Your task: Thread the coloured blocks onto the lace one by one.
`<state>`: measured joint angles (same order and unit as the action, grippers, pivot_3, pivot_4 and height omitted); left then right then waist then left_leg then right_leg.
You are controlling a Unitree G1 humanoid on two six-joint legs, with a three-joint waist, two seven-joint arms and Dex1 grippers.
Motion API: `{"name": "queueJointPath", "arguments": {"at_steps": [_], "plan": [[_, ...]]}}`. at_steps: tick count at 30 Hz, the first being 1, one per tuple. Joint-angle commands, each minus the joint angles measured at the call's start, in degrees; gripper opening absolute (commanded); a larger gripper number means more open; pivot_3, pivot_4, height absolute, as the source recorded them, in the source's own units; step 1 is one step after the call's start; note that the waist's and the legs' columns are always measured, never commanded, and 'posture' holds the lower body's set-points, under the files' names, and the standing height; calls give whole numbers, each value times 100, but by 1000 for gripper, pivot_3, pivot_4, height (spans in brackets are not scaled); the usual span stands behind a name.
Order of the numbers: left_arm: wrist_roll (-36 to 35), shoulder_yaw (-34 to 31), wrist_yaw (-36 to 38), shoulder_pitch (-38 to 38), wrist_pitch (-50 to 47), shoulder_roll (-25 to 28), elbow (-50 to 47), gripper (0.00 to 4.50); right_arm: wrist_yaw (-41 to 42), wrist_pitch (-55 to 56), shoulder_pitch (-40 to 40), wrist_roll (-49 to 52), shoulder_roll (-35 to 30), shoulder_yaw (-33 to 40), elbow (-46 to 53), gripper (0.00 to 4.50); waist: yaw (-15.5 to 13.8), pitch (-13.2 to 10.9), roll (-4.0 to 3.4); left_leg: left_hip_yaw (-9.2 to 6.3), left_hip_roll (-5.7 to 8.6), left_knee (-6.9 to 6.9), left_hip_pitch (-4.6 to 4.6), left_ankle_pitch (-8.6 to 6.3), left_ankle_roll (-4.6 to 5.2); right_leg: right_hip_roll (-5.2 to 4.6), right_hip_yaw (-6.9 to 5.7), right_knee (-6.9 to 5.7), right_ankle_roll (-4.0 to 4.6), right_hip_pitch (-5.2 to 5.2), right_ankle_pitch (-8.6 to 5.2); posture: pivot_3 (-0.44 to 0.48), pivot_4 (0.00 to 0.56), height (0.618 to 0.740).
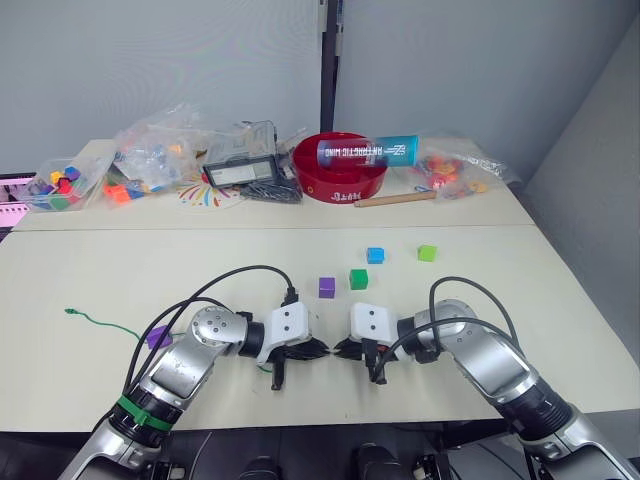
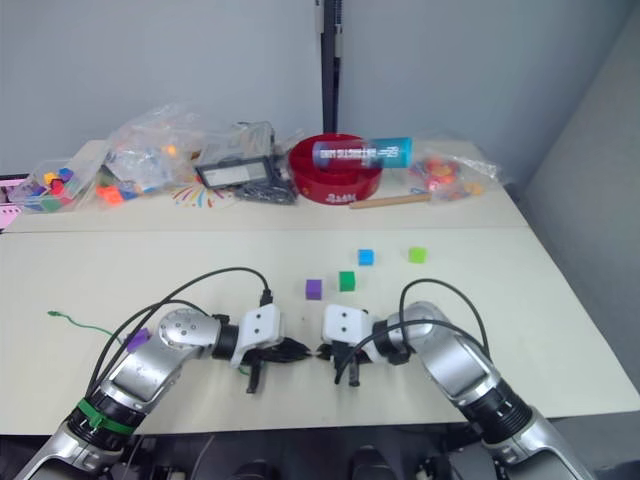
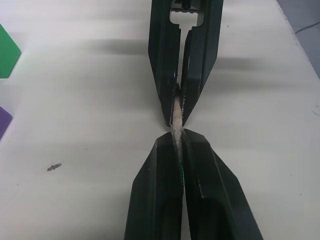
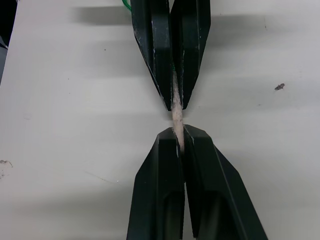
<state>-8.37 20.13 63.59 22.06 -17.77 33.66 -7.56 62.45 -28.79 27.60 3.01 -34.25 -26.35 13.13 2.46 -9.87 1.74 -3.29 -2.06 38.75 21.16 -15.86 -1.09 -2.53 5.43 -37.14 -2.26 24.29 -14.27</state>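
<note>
On the far left of the counter, the knotted end of the lace lies loose, its thin green line running toward the left arm. Just beside that arm's elbow sits a purple block, partly hidden under the black cable. The left end effector lies low over the counter near its front edge, its fingers pinched tight on the lace's pale stiff tip; in the left wrist view the green string runs back between its fingers. Tip to tip with it, the right end effector is likewise clamped narrow on the same pale tip, so that both hold the needle end between them, with a short bare stretch of it showing in the gap.

Further back, well apart from the end effectors, the second purple block stands near the dark green block; the light blue block and the lime green block lie beyond them to the right. Only the purple block by the left arm's elbow is on the lace.

Along the back of the counter lie bags of toy pieces, a red bowl with a blue bottle resting across it, and a wooden stick
</note>
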Motion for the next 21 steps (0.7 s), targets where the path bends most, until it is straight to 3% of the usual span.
{"name": "queueJointPath", "arguments": {"at_steps": [1,3,10,16,21], "plan": [[-25,-90,-43,40,5,-6,-55,22,13,6,33,13,-48,46,166,0,1,0,0,0,0,0,0,0,0,0,0,0,0,0,0,0,150,740],[-34,-97,-44,39,15,-14,-49,22,5,-3,-15,34,-67,72,222,0,1,0,0,0,0,0,0,0,0,0,0,0,0,0,0,0,150,740],[-99,-142,-49,-6,24,-32,-56,0,-263,-365,-398,418,-119,643,702,2333,-7,0,0,-1,1,1,1,0,0,-1,0,0,0,0,0,0,150,740],[-174,-233,-94,-86,44,-21,-96,0,-1116,-1245,-1103,1235,90,2250,1182,4409,-23,1,1,-2,1,2,0,0,0,-1,0,0,-1,-4,1,0,150,740],[-261,-362,-158,-189,41,-48,-144,0,-3197,-1240,-1636,771,1212,3093,1056,4490,1,2,0,-1,1,0,-1,0,0,-1,2,-3,-1,-4,1,0,150,740]]}}
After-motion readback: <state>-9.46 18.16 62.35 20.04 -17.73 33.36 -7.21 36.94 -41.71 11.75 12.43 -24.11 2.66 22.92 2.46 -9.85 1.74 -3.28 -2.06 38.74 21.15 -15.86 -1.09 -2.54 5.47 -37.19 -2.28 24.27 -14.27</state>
